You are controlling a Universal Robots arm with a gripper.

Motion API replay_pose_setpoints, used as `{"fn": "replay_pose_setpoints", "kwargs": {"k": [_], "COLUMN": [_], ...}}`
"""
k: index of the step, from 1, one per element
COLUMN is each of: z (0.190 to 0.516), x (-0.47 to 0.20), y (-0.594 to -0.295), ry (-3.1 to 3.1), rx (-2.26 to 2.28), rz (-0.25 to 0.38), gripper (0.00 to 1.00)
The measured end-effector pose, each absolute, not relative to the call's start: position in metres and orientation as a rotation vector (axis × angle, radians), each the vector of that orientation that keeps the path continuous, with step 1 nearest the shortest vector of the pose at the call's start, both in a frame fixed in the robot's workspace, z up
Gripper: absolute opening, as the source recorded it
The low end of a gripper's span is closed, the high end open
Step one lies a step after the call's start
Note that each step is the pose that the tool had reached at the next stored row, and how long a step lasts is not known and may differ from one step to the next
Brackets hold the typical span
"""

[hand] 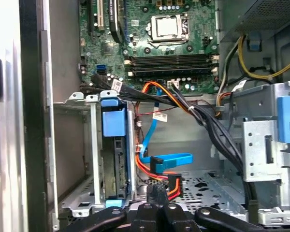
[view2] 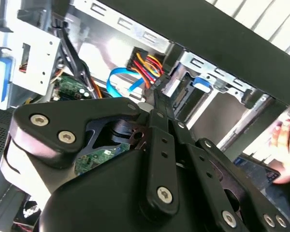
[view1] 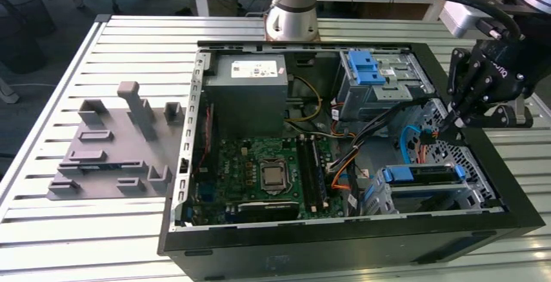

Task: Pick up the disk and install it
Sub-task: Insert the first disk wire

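The disk [view1: 420, 175], grey with a blue carrier frame, sits in the metal drive cage [view1: 469, 199] at the case's front corner, on the exterior view's right. In the first wrist view the disk [hand: 117, 164] stands edge-on in that cage under its blue tab. My gripper [view1: 440, 132] hangs inside the open computer case, apart from the disk and above the loose cables beside the cage. Its fingers are shut with nothing between them. In both wrist views the gripper [view2: 157, 96] [hand: 157, 193] points at the red and orange power connector [hand: 171, 186].
The grey power supply box [view1: 250, 91] fills the case's far corner, with the motherboard [view1: 267, 172] beside it. An upper cage bears a blue ridged latch [view1: 366, 69]. A blue flat cable [hand: 169, 158] loops near the fingertips. A grey fixture [view1: 112, 146] lies on the slatted table. A person's hand [view2: 287, 135] is close.
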State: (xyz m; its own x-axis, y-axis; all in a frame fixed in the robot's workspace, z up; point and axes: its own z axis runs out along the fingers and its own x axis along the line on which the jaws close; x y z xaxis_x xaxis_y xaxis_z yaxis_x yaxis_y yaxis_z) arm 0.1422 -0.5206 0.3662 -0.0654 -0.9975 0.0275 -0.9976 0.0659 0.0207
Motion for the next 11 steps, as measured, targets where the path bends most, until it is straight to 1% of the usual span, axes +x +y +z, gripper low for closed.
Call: {"fn": "replay_pose_setpoints", "kwargs": {"k": [1, 2, 9, 10, 11], "z": [0.3659, 0.3657, 0.3642, 0.3638, 0.3635], "x": [0.1426, 0.1429, 0.1432, 0.1432, 0.1433], "y": [-0.5203, -0.52, -0.5152, -0.5148, -0.5143], "ry": [-2.265, -2.263, -2.296, -2.303, -2.309], "rx": [2.118, 2.112, 2.069, 2.06, 2.052], "rz": [0.016, 0.025, 0.026, 0.025, 0.025], "gripper": [0.11, 0.17, 0.18, 0.25, 0.25]}}
